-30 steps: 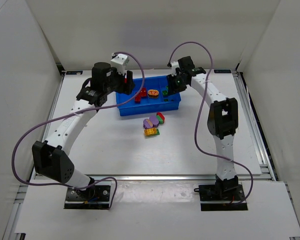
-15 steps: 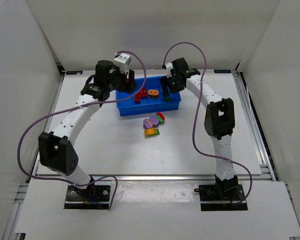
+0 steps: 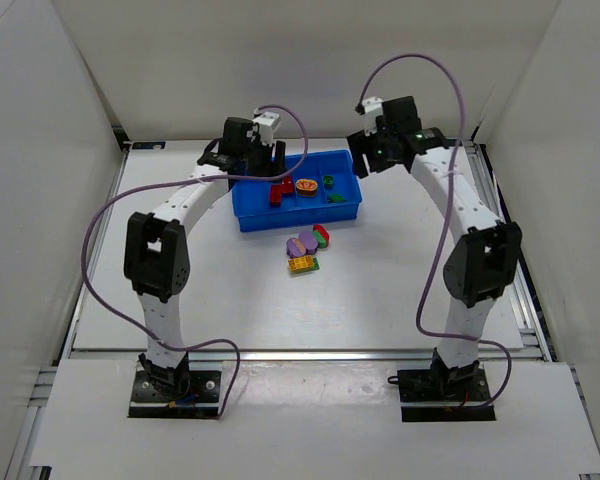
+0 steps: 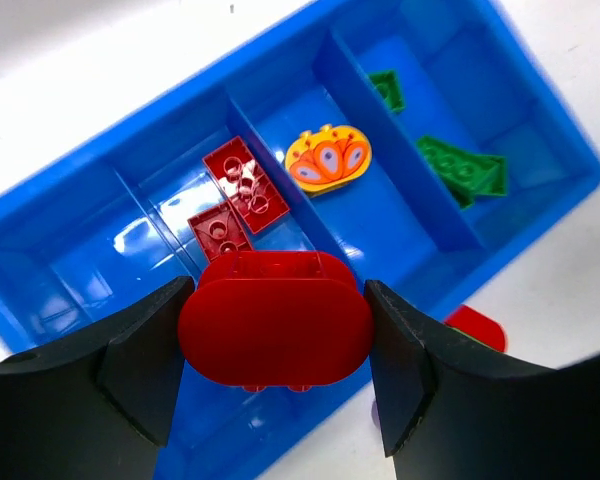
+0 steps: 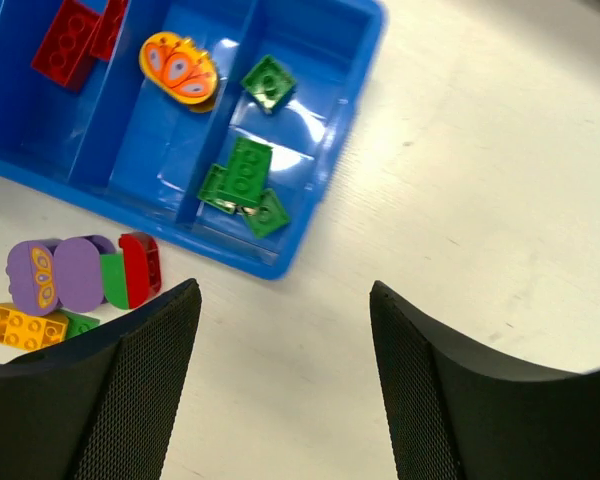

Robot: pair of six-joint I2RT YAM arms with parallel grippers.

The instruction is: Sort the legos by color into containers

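My left gripper (image 4: 275,345) is shut on a red oval lego (image 4: 275,320), hanging over the red compartment of the blue tray (image 4: 540,110). Two red bricks (image 4: 242,185) lie in that compartment, an orange oval (image 4: 327,158) in the one beside it, and green bricks (image 4: 460,168) in the end one. My right gripper (image 5: 285,300) is open and holds nothing, above bare table off the tray's (image 5: 310,215) right corner. From above, the left gripper (image 3: 265,160) is at the tray's (image 3: 300,218) back edge and the right gripper (image 3: 375,150) at its back right.
A loose cluster lies on the table in front of the tray: purple ovals (image 3: 300,243), a red and green oval (image 3: 322,235) and a yellow brick (image 3: 302,264) on a green one. White walls enclose the table on three sides.
My right gripper has opened and pulled up and to the right, away from the green compartment. My left arm has swung right over the tray with the red oval.
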